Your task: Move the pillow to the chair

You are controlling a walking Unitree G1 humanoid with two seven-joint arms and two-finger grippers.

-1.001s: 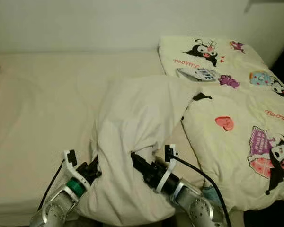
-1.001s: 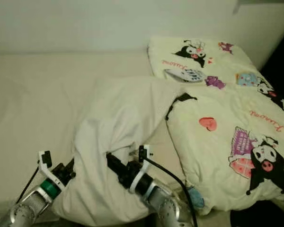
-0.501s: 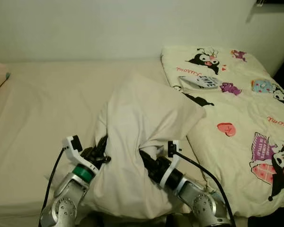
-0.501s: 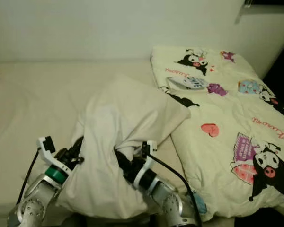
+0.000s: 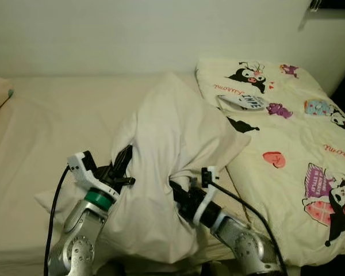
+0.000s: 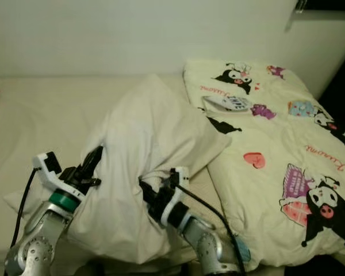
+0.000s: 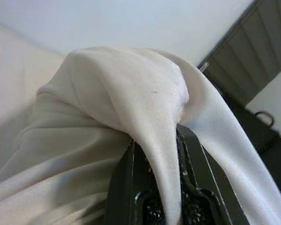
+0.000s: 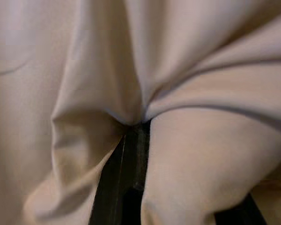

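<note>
Pillow (image 5: 172, 155) is raised higher off the bed (image 5: 52, 126) than a second ago, bunched upward, so the lift is judged underway. Cloth is pinched by the left tool (image 5: 124, 168) at its side and by the right tool (image 5: 177, 190) at the other side; the bulk is draped between and above both.

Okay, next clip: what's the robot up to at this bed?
The robot has a white pillow pinched from both sides. The left gripper is shut on a fold of its cover, and the right gripper is buried in the fabric on the other side. The pillow is bunched up above the bed, beside a cartoon-print blanket.
</note>
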